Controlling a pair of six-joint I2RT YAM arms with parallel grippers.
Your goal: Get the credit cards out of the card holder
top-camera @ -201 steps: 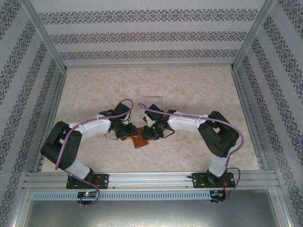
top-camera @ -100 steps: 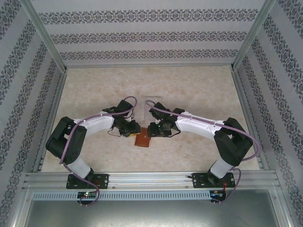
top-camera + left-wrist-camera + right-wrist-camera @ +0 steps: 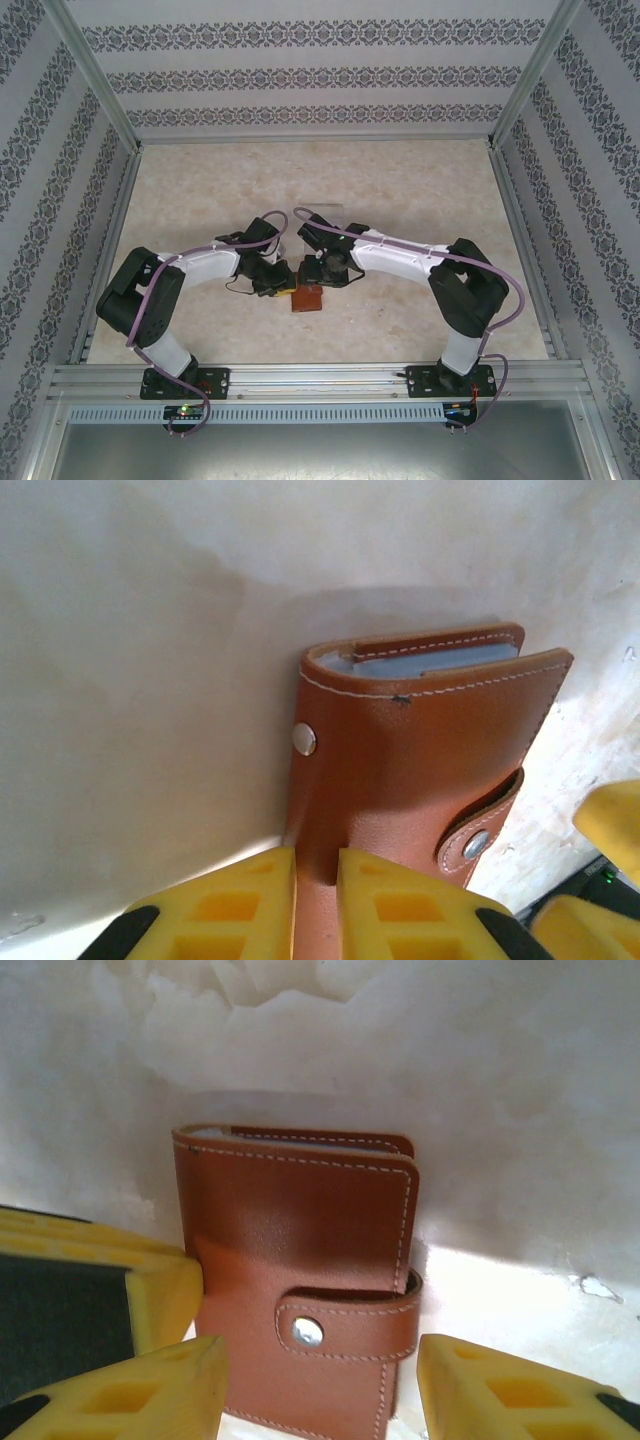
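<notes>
Pale marbled desk in the middle: the card holder, strap snapped shut, has one end pinched in the nearly closed left pincer. The right pincer gapes astride it, gripping nothing. Since a moment ago, the right arm's elbow has swung inward.

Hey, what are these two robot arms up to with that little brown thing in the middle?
They are working on a small brown leather wallet near the middle of the table. The left hand pinches one edge of it, while the right hand sits open with a finger on either side, facing the strap. That strap is snapped shut, so the wallet is closed and its cards have yet to come out.
</notes>
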